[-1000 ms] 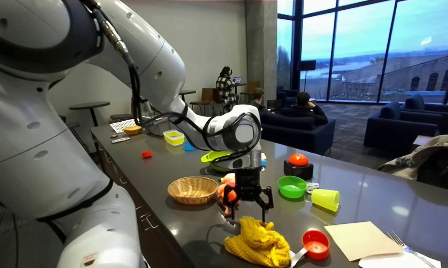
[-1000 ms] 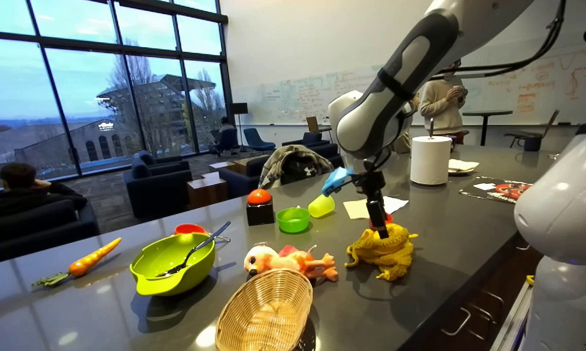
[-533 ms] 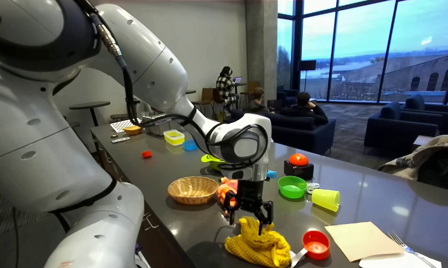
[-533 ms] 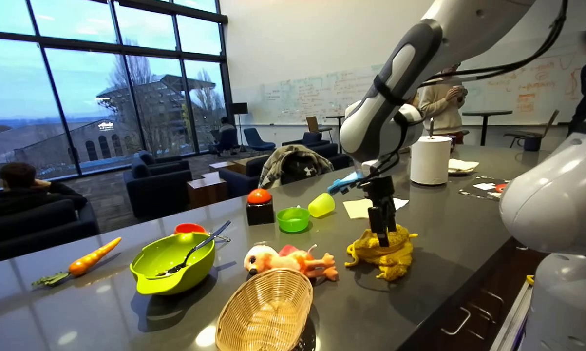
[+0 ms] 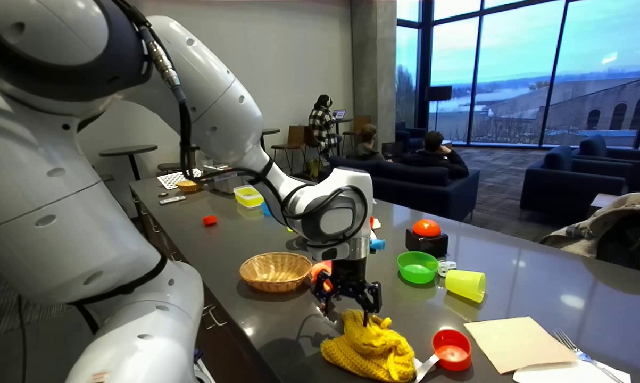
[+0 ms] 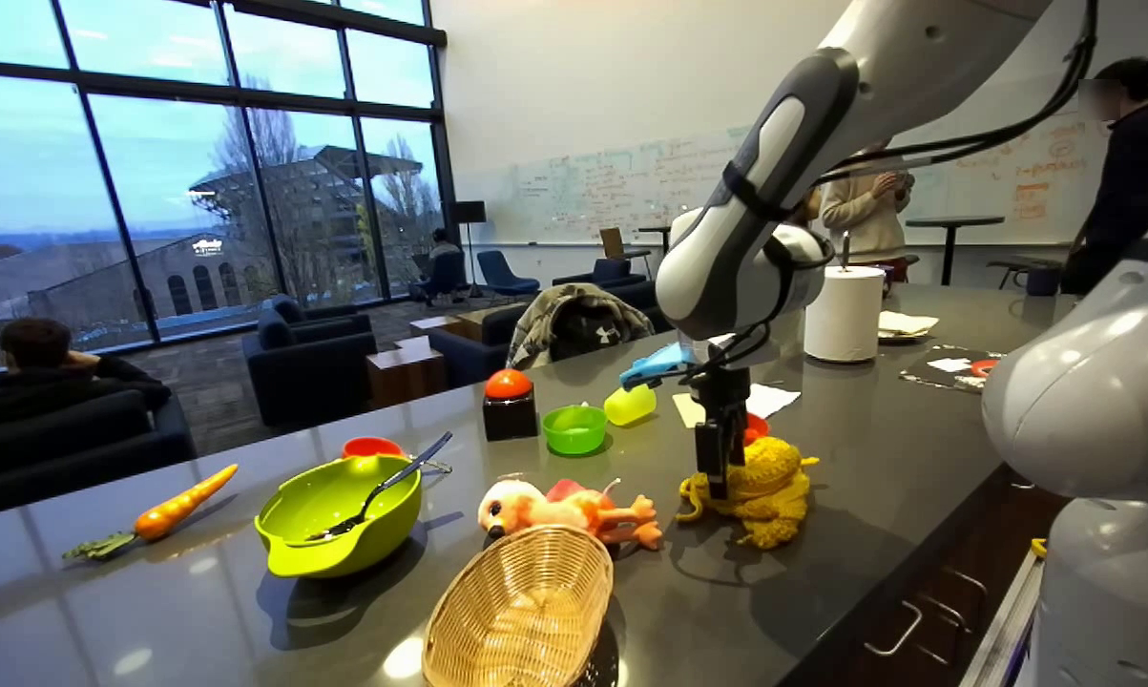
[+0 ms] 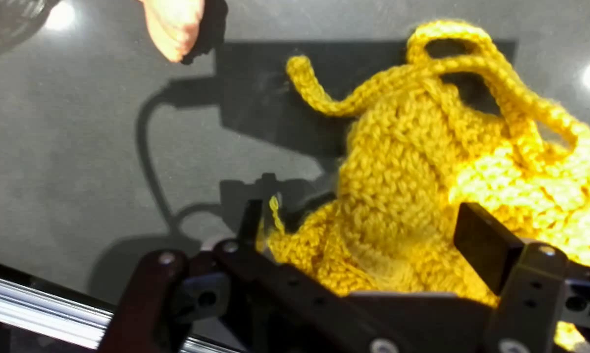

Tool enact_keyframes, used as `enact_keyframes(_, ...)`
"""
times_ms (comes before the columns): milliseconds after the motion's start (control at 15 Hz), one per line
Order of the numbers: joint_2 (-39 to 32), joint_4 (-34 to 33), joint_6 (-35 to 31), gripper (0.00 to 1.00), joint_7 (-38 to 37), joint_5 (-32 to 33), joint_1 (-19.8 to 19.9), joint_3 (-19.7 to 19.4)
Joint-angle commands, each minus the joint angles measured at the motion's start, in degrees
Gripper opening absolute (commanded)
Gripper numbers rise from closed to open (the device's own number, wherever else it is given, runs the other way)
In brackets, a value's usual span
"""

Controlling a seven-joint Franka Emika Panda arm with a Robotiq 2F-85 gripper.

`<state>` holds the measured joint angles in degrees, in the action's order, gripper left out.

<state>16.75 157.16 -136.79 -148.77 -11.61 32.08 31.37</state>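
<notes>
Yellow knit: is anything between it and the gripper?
Nothing visible is in the way: in the wrist view, the open gripper is right at the knit, with nothing else between them. Whether they touch, I can't tell. The orange toy lies off to the side.

One robot arm [image 5: 218, 90], white, jointed, bent and sloping down to the wrist [image 5: 335, 223], with black cables [image 5: 185, 127] strapped along it. One black gripper [image 5: 346, 316], pointing downward, its two fingers [image 7: 488, 247] parted wide.
</notes>
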Motion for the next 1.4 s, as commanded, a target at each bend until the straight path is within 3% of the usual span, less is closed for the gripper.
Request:
enact_keyframes(0,-1.67,2.16,-5.47,1.0,-0.42,0.88,0.13,0.94)
enact_keyframes(133,-2.54,2.9,-7.06,1.0,-0.44,1.96,1.19,1.68)
enact_keyframes(200,-3.58,1.76,-7.0,0.75,-0.43,2.7,2.85,2.72)
enact_keyframes(267,-4.04,1.85,-7.66,0.74,-0.28,3.27,2.72,2.53)
enact_keyframes(400,-4.47,1.78,-8.55,0.61,-0.29,4.08,3.16,2.82)
enact_keyframes(867,-6.91,1.78,-13.81,0.05,-0.14,3.0,1.9,1.81)
enact_keyframes(1000,-8.93,1.13,-14.5,0.0,-0.23,4.3,3.43,2.0)
enact_keyframes(1333,-12.92,-1.76,-14.42,0.02,-0.19,9.52,10.16,3.26)
